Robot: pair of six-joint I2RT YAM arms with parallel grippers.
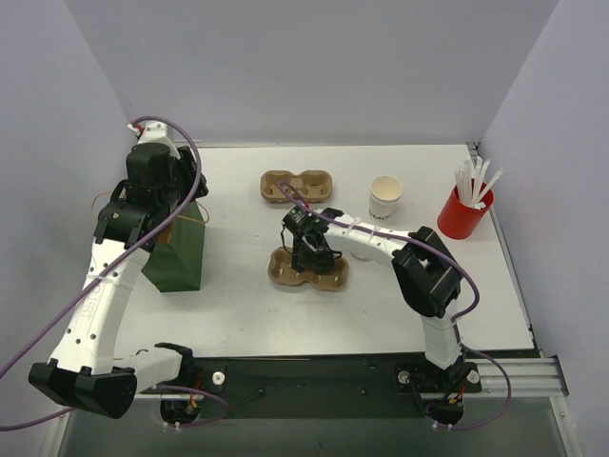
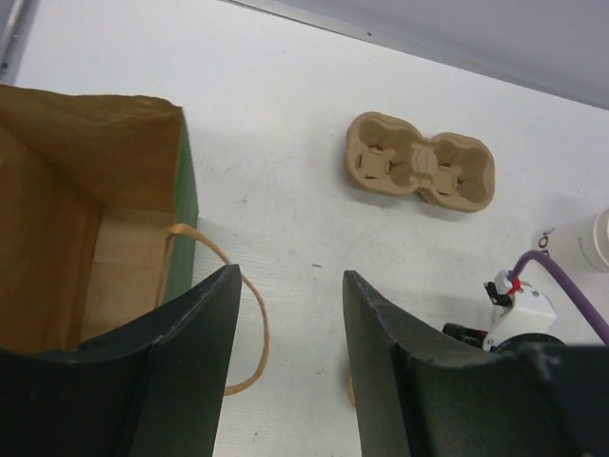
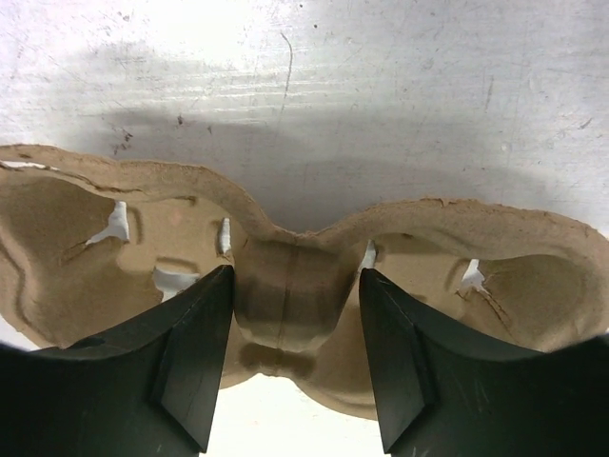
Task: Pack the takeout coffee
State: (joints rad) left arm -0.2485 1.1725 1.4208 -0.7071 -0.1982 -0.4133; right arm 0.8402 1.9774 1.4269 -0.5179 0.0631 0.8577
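Little is packed: the takeout cup (image 1: 385, 198) stands on the worktop (image 1: 238, 314), outside any carrier. The right gripper (image 3: 295, 286) straddles the near carrier's (image 1: 282, 270) middle ridge, fingers (image 3: 190, 352) half open. The left gripper (image 2: 290, 276), also half open, hovers by the bag (image 1: 181, 262).

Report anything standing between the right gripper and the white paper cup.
Nothing visible. The right gripper straddles the near carrier's middle ridge; the white paper cup stands beyond on bare table.

Left tool (image 2: 290, 274) raised, pointing mostly sideways, jaws apart. Right tool (image 3: 295, 273) low, reaching leftward, jaws apart.
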